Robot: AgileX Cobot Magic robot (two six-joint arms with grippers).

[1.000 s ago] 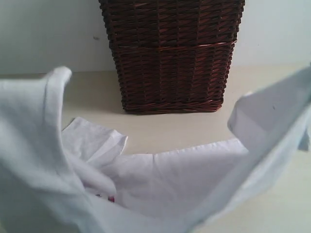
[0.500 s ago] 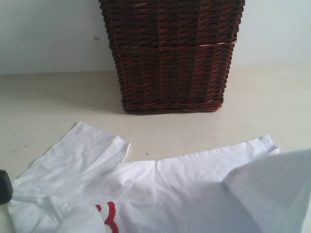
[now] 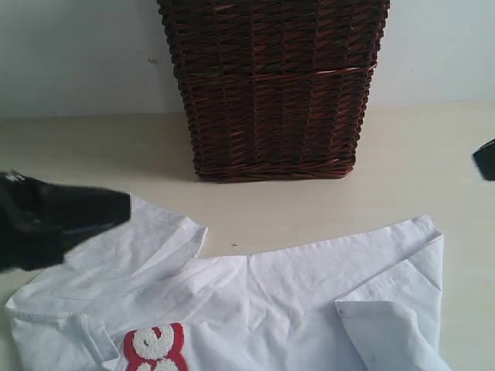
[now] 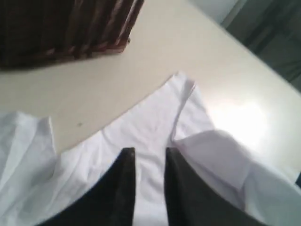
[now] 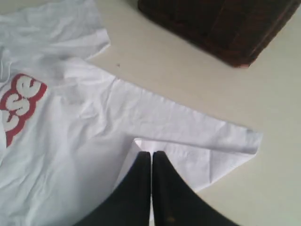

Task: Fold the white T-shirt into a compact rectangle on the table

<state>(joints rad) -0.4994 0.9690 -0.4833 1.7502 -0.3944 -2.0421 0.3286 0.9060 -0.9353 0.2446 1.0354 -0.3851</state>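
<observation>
The white T-shirt (image 3: 294, 294) lies spread on the table (image 3: 77, 154), its red patch with white letters (image 3: 155, 348) at the near edge. One corner of it (image 3: 387, 325) is folded over onto the body. My left gripper (image 4: 149, 153) hovers over the shirt (image 4: 150, 127) with its jaws apart and nothing between them; in the exterior view it is a dark blur (image 3: 62, 224) over the left sleeve. Above the folded corner (image 5: 197, 157), my right gripper (image 5: 151, 154) is shut and empty. Only a dark sliver of it (image 3: 486, 160) shows at the exterior view's right edge.
A tall dark brown wicker basket (image 3: 271, 85) stands on the table behind the shirt, against a pale wall. Bare tabletop (image 3: 433, 170) lies beside the basket on both sides. The table's edge shows in the left wrist view (image 4: 244, 42).
A second ago the shirt hung lifted at both sides; now it lies flat with one corner folded over. Both grippers have let go, and the left arm has swung into view at the left.
</observation>
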